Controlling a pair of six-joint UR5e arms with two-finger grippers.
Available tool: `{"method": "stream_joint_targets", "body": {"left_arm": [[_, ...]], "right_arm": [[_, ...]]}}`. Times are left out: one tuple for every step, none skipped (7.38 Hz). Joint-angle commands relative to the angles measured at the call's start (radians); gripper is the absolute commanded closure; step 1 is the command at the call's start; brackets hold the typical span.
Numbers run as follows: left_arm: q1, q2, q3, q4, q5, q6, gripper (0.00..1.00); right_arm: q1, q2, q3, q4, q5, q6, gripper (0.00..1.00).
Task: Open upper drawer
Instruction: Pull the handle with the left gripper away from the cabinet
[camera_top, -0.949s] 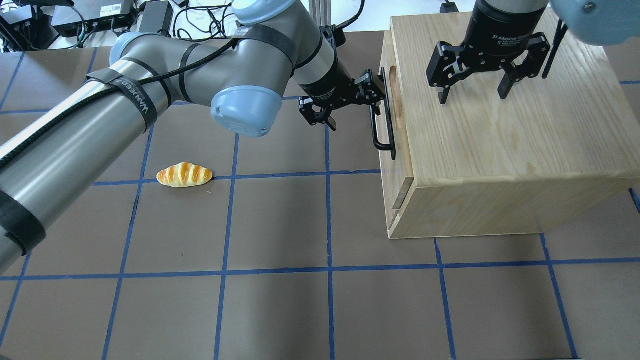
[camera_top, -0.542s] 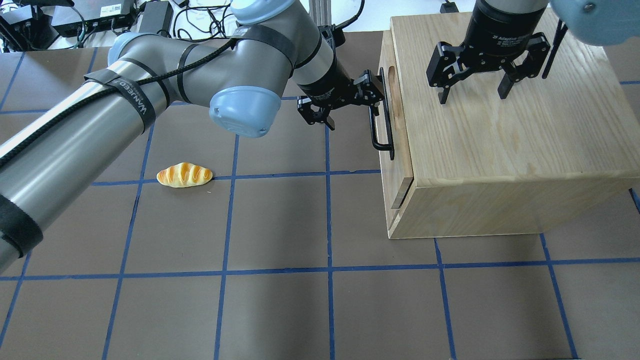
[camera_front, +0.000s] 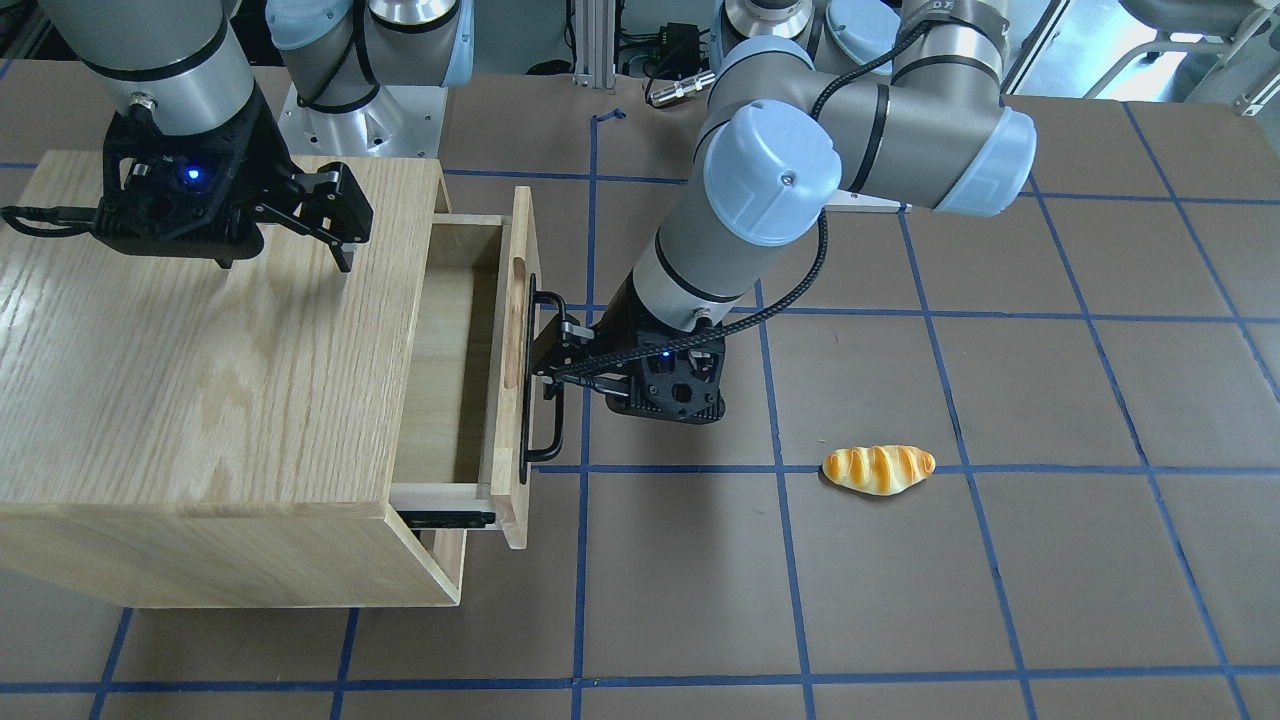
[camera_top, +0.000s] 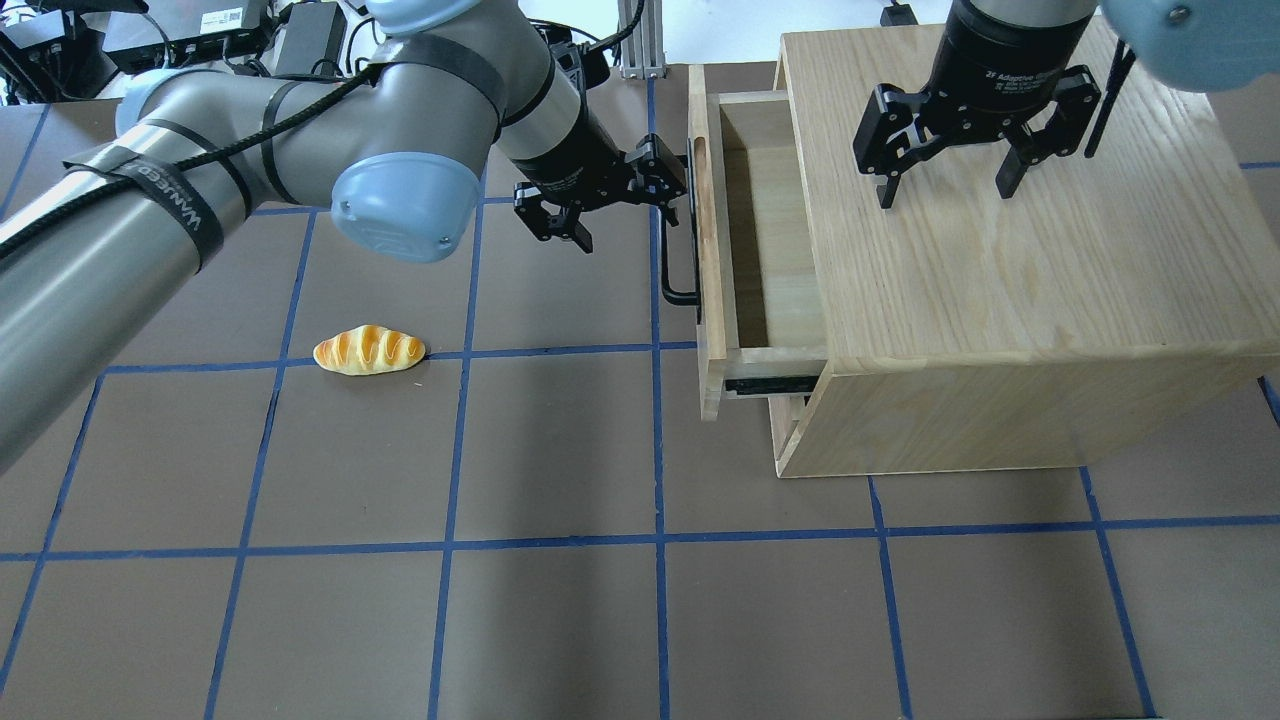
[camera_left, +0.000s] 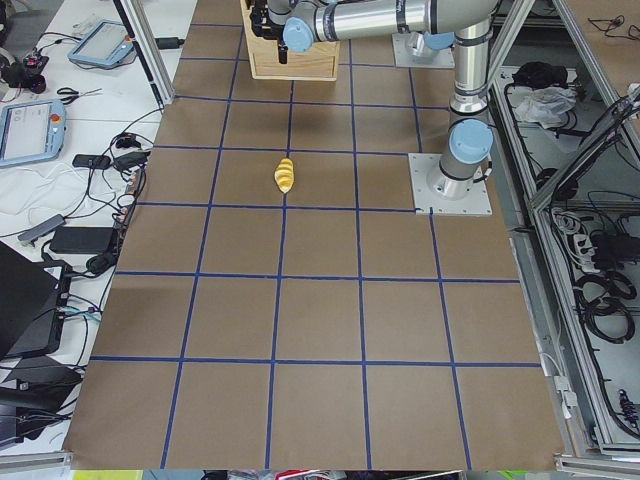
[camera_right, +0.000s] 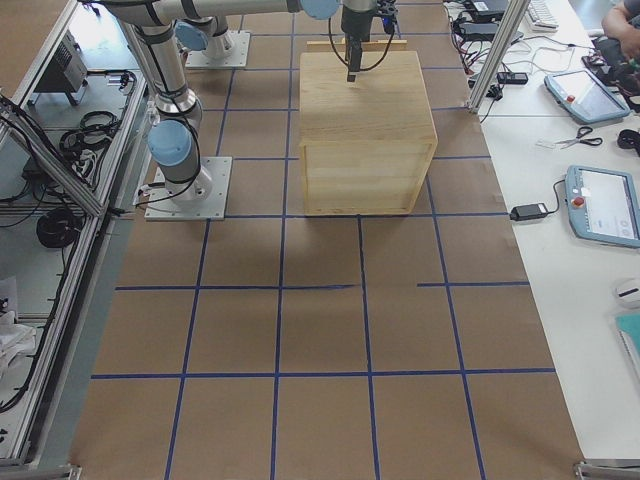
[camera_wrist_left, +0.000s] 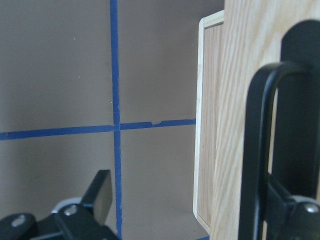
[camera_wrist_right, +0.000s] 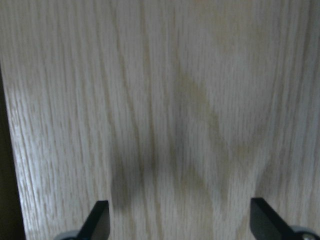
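Observation:
The upper drawer (camera_top: 712, 250) is partly pulled out of the oak cabinet (camera_top: 1000, 280), and its pale tray (camera_front: 450, 340) shows empty. Its black bar handle (camera_top: 680, 250) also shows in the front-facing view (camera_front: 535, 380) and close up in the left wrist view (camera_wrist_left: 255, 150). My left gripper (camera_top: 630, 210) is open, with one finger hooked behind the handle and the other out over the mat. My right gripper (camera_top: 947, 190) is open, fingertips down on or just above the cabinet top; the right wrist view shows only oak grain.
A toy bread roll (camera_top: 368, 350) lies on the brown mat left of the drawer, also in the front-facing view (camera_front: 878, 469). Blue tape lines grid the table. Cables and electronics (camera_top: 200, 40) sit beyond the far edge.
The upper drawer has slid out of the cabinet toward the left arm's side, drawn by my left gripper on the handle. The right gripper has not moved.

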Motion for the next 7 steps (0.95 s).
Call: {"method": "stream_joint_targets", "body": {"left_arm": [[0.043,0.021,0.004,-0.048,-0.002,0.037,0.00],[0.059,0.023,-0.004,-0.056,-0.001,0.041,0.00],[0.067,0.024,-0.005,-0.063,0.002,0.045,0.00],[0.099,0.032,-0.004,-0.097,0.007,0.088,0.00],[0.143,0.035,-0.002,-0.134,0.005,0.117,0.00],[0.165,0.045,-0.001,-0.160,0.005,0.120,0.00],[0.174,0.056,-0.001,-0.172,0.005,0.124,0.00]], "right_arm": [[0.001,0.000,-0.001,0.000,0.000,0.001,0.00],[0.001,0.000,-0.001,0.000,0.000,-0.001,0.00],[0.001,0.000,0.001,0.000,0.000,-0.001,0.00],[0.001,0.000,-0.001,0.000,0.000,-0.001,0.00],[0.001,0.000,0.001,0.000,0.000,-0.001,0.00],[0.001,0.000,0.001,0.000,0.000,-0.001,0.00],[0.001,0.000,-0.001,0.000,0.000,-0.001,0.00]]}}
